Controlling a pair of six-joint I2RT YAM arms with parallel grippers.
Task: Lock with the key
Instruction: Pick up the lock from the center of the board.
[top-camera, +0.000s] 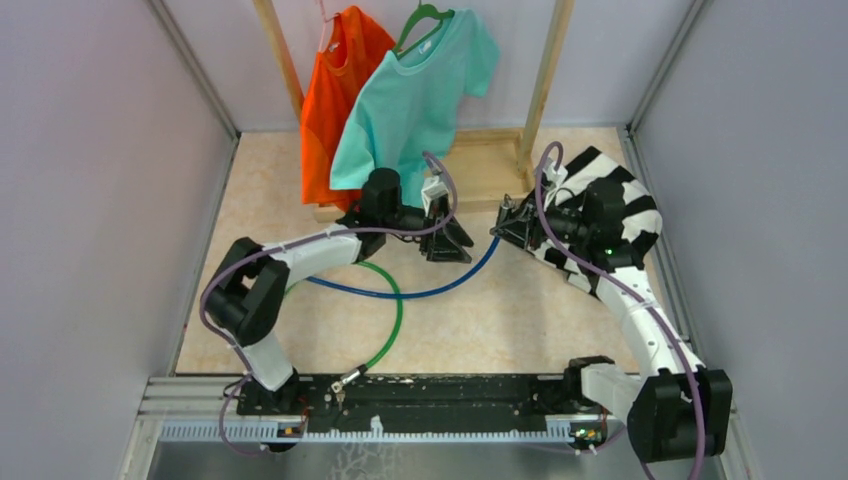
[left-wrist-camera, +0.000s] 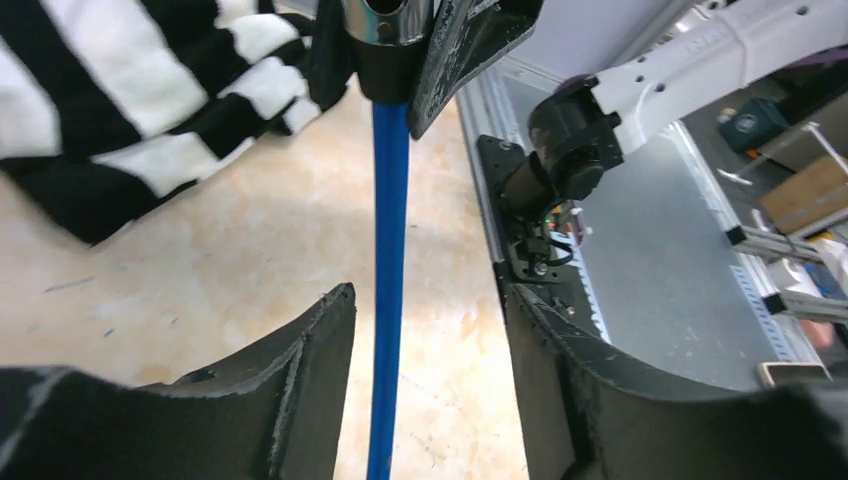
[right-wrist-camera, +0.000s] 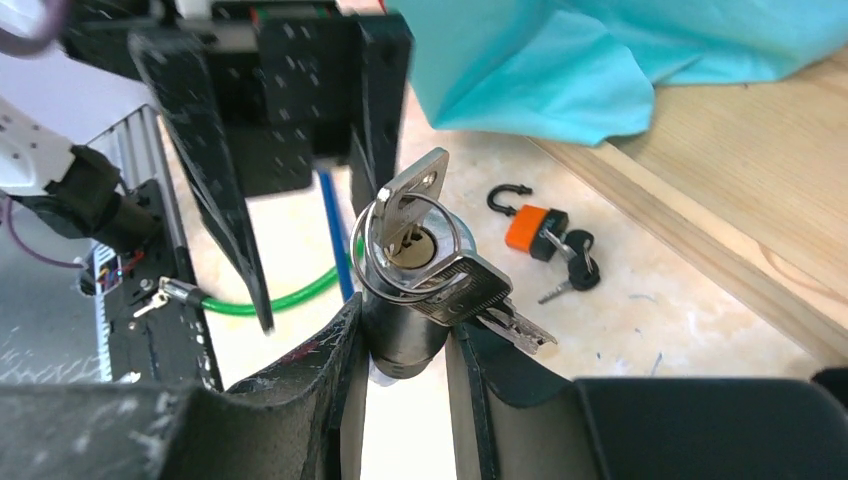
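The lock is a silver cylinder (right-wrist-camera: 405, 335) on the end of a blue cable (left-wrist-camera: 388, 300), held between the jaws of my right gripper (right-wrist-camera: 405, 330), which is shut on it. A silver key (right-wrist-camera: 405, 205) stands in its keyhole, with a ring of spare keys (right-wrist-camera: 480, 295) hanging beside it. My left gripper (left-wrist-camera: 428, 295) is open, and the blue cable runs past the fingertips without touching either finger. In the top view my left gripper (top-camera: 450, 245) faces my right gripper (top-camera: 510, 225) at mid-table, with the blue cable (top-camera: 420, 292) sagging between them.
A green cable (top-camera: 390, 320) loops toward the near rail. An orange padlock (right-wrist-camera: 535, 230) with keys lies by the wooden rack base (right-wrist-camera: 700, 200). An orange shirt (top-camera: 335, 90) and a teal shirt (top-camera: 415, 90) hang behind. A striped cloth (top-camera: 620, 195) lies on the table under the right arm.
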